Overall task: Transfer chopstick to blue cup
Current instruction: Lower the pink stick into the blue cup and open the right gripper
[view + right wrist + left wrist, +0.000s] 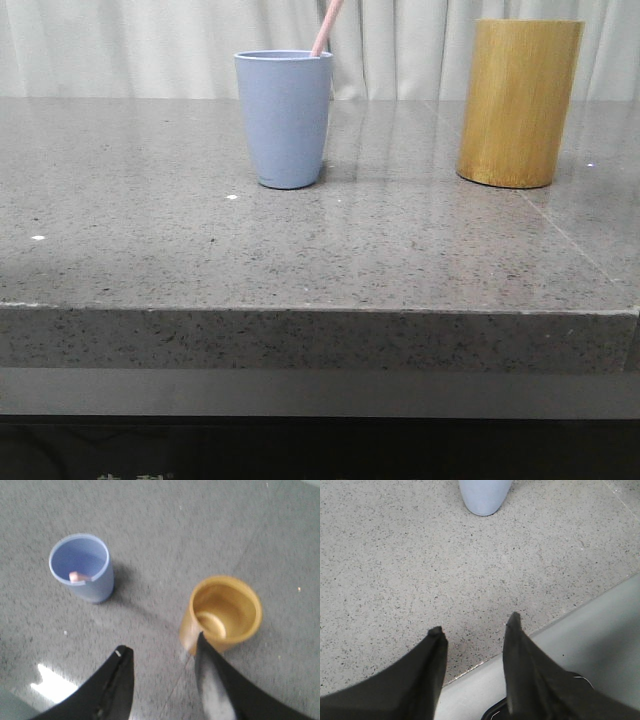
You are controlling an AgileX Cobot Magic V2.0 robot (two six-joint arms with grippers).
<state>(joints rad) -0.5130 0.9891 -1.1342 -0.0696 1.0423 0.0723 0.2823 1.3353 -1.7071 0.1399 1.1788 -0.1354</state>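
Chopstick [327, 28]: standing in blue cup [284, 120], leaning on its right rim; transfer looks done. Blue cup: left on counter [300, 250], well apart from bamboo holder [518, 100], far right, empty. Left hand [475, 630]: open, empty, at near edge. Right hand [160, 655]: open, empty, above both cups

Yellow-brown bamboo cylinder [520, 102] upright on speckled grey stone table [300, 260]; pale curtain [120, 45] behind.

Bare speckled grey stone counter [150, 200] lay open along its front edge; a pale blue tapered cup [284, 118] and yellow-brown bamboo cylinder [518, 102] stood well apart near the back edge.
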